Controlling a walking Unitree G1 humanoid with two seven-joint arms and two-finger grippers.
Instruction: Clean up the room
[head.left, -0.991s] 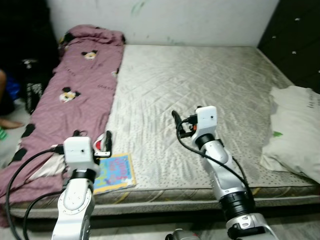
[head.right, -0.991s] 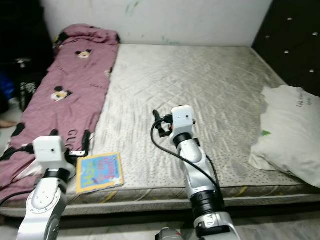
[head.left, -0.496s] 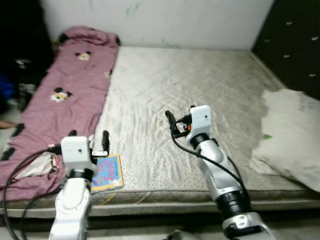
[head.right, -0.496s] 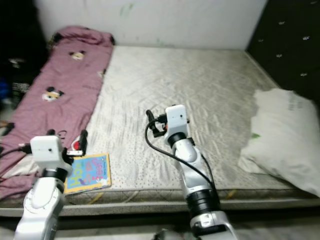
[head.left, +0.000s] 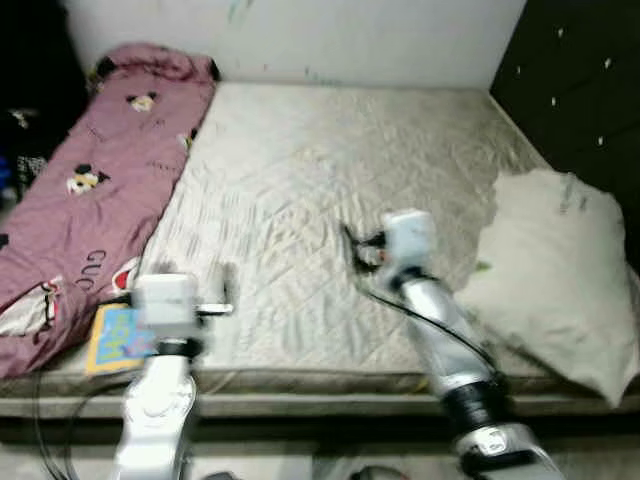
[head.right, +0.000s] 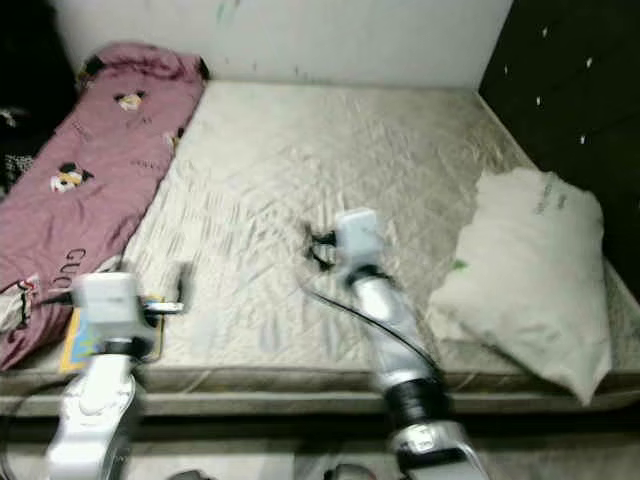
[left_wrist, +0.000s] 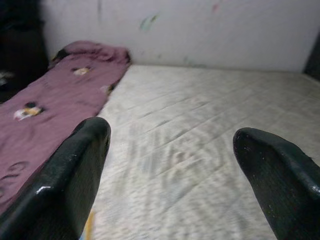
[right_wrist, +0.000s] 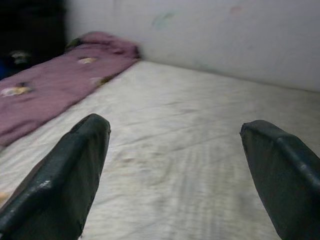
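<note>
Camera swung right, one pillow (head.left: 545, 275), one book (head.left: 118, 336), both end effectors spread wide, empty.

The robot's head has swung toward the right, so the whole bed scene slides left and blurs. The pillow (head.left: 545, 275) now shows more fully, the pink blanket (head.left: 85, 190) sits nearer the left edge, and the book (head.left: 115, 338) is mostly cut off behind the left arm.
</note>
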